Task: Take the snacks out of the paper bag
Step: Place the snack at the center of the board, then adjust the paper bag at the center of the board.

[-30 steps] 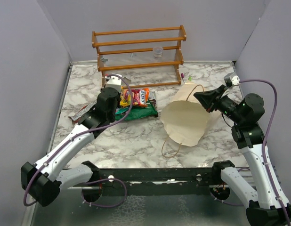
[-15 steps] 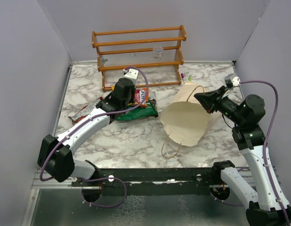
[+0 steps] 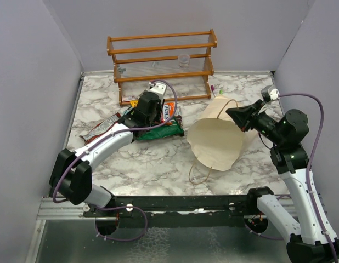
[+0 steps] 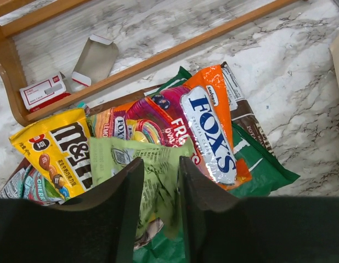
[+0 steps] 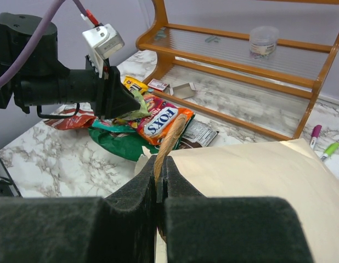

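At the far left of the table [image 3: 153, 164], just in front of the wooden rack [image 3: 161, 52], your left tool [image 4: 160, 164] is hovering over the heap of snacks [image 4: 158, 118]. Its jaws are standing slightly apart and pinching a crumpled light green packet [image 4: 110, 156]. The orange packet [image 4: 210, 129], yellow packet [image 4: 57, 153] and dark green packet [image 4: 263, 172] are lying overlapped beneath it. Your right tool [image 5: 160, 164], jaws together, is gripping the loop handle [image 5: 170, 134] of the paper bag [image 3: 216, 139], which is sitting just right of the heap. I cannot tell whether anything is hiding inside it. These packets are looking light, soft and slippery, so you are likely better off pinching a flat sealed edge than the puffy middle. The bag is looking flimsy, and its handle is the sensible hold.
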`<move>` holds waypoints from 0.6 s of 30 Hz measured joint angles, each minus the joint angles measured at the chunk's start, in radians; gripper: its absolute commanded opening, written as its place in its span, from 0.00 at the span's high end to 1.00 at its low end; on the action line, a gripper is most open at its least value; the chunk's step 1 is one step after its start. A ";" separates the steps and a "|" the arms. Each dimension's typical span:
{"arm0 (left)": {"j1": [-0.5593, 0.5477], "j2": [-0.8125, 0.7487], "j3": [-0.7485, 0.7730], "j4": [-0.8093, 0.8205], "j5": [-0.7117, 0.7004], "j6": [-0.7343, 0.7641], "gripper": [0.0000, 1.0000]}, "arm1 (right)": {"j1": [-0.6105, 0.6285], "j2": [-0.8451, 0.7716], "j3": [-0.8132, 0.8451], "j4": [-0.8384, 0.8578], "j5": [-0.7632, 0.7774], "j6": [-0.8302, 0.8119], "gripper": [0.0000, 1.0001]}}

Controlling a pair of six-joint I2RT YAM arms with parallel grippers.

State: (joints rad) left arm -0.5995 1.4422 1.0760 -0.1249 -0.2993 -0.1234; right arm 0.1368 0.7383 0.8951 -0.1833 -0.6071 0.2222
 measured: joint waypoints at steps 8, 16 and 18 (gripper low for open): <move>0.000 -0.044 -0.057 0.006 0.034 0.011 0.36 | 0.000 0.023 0.035 -0.007 0.000 0.002 0.98; 0.000 -0.243 -0.177 0.095 0.066 0.032 0.31 | 0.000 0.077 0.099 -0.009 -0.011 0.036 0.98; 0.000 -0.283 -0.197 0.114 0.066 0.037 0.31 | 0.000 0.097 0.121 0.006 -0.019 0.066 0.98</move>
State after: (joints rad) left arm -0.5991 1.1587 0.8791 -0.0109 -0.2333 -0.0868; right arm 0.1368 0.8352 1.0164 -0.1772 -0.6258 0.2878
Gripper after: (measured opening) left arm 0.685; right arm 0.023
